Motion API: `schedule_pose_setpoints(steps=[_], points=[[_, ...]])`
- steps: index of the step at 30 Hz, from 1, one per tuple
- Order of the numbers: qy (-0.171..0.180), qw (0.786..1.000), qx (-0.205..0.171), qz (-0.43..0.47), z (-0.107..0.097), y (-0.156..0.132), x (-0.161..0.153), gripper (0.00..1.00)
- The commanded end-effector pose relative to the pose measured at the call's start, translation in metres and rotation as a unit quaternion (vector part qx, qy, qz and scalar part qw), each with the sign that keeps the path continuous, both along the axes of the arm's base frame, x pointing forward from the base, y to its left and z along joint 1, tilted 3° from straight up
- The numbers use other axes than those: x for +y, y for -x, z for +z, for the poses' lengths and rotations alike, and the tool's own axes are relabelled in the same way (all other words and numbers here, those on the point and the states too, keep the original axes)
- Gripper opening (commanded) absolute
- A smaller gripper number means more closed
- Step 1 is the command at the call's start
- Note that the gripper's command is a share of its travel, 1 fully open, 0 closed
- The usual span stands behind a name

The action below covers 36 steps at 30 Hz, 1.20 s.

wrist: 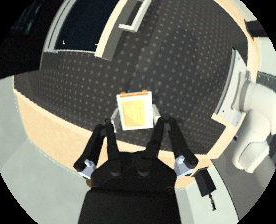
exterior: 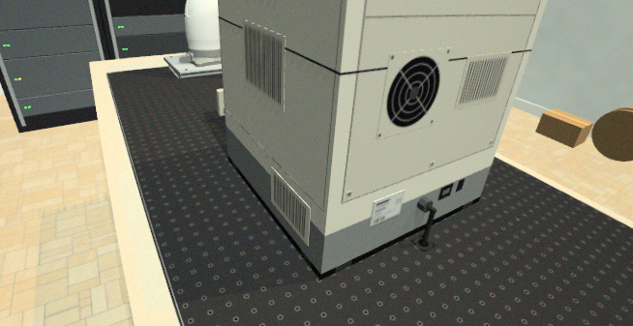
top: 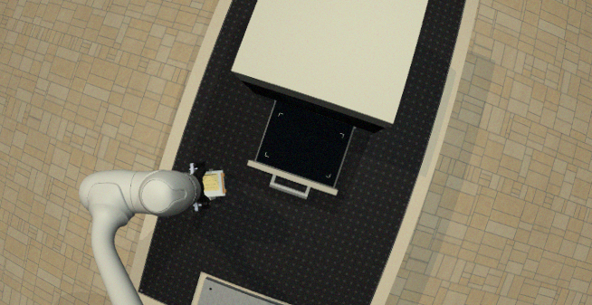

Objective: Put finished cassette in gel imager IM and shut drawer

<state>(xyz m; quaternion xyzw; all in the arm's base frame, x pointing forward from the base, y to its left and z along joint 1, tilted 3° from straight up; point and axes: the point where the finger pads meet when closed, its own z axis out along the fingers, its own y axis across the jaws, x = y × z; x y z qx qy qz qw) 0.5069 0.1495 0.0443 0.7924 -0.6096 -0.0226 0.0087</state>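
Yellow cassette FINISHED (top: 214, 184) is riding clamped in the fingers (top: 197, 187), left of IM's drawer (top: 304, 144), already open. Exterior view is showing mostly IM (exterior: 339, 115). Wrist view: placing and shutting are remaining.

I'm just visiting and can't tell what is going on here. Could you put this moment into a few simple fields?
Machine: gel imager, cream box on the dark deck
Drawer: drawer pulled out, dark glass bare, four corner marks showing
Handle: drawer handle facing the arm
Gripper: gripper shut on the cassette
Cassette position: left of the drawer, not yet over the glass
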Motion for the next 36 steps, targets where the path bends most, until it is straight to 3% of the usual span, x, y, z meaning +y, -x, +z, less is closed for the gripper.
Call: schedule_pose_setpoints(steps=[1,36], points=[[0.0,1.0,0.0,0.0,0.003,0.0,0.0,0.1],[0.0,1.0,0.0,0.0,0.035,-0.002,0.0,0.1]])
